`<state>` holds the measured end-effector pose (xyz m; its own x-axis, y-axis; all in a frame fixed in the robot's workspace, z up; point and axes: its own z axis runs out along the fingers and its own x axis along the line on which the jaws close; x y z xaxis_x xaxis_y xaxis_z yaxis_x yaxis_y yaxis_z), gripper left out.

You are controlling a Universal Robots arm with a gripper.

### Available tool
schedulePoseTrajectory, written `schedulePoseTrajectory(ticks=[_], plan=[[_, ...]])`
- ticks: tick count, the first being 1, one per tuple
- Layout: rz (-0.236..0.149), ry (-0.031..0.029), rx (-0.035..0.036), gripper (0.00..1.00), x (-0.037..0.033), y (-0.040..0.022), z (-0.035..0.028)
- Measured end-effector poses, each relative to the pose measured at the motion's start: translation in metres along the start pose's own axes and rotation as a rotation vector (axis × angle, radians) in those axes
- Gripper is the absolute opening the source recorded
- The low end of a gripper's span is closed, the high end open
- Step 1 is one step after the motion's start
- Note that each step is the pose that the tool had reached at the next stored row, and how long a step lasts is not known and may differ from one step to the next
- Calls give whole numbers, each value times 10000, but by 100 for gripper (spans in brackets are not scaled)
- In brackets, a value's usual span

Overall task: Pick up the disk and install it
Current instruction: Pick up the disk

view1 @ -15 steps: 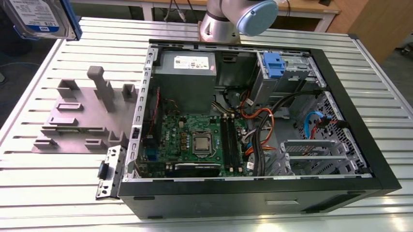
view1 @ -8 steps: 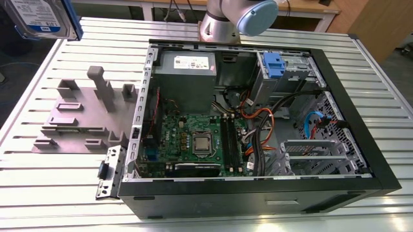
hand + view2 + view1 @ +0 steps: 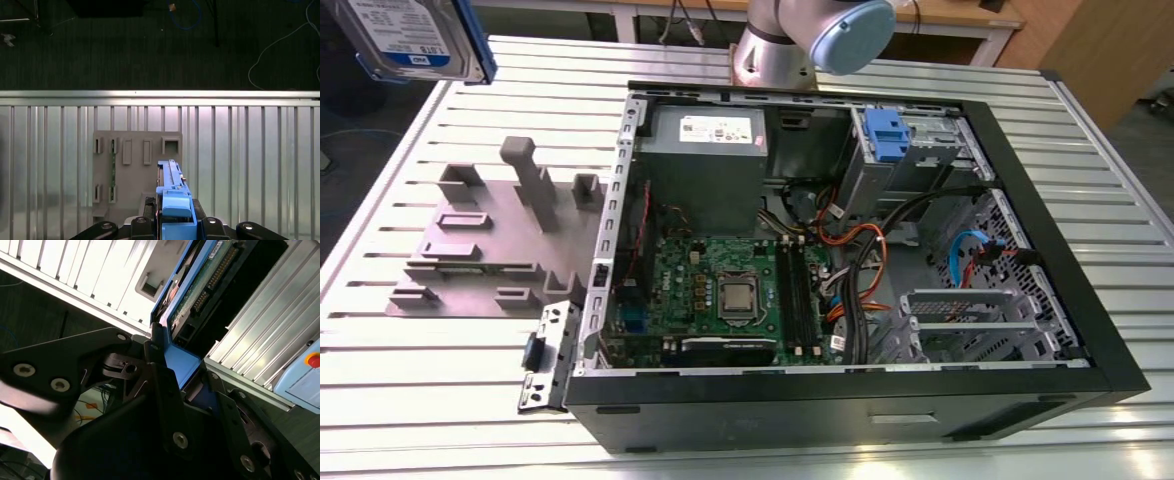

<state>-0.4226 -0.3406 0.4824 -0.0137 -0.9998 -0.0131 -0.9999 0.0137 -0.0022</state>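
Open computer case (image 3: 1019,180) holding motherboard (image 3: 720,290), power supply (image 3: 707,140), cables (image 3: 854,245), blue latch piece (image 3: 886,135), disk (image 3: 414,35) aloft on edge, long axis straight out from gripper (image 3: 176,222), jaws pinching its blue rail.

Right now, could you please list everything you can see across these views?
disk: one, silver with a white-and-blue label and blue rails, held in the air at the exterior view's far left.
fixture: one, grey, on the table, at the exterior view's left of the case.
computer case: one, black, open, lying on the table.
power supply: one, grey, inside the case, near the arm.
motherboard: one, green, on the case floor.
latch piece: one, blue, on the drive bay.
cables: several, orange, blue and black, inside the case.
table: one, silver, slatted.
arm: one, grey and light blue, beyond the case.
pincer: one, black, shut on the disk's blue rail.
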Motion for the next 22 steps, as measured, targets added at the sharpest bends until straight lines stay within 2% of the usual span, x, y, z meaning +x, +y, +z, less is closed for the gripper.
schedulePoseTrajectory(ticks=[22], plan=[[0, 0, 0, 36, -2, -170, 4]])
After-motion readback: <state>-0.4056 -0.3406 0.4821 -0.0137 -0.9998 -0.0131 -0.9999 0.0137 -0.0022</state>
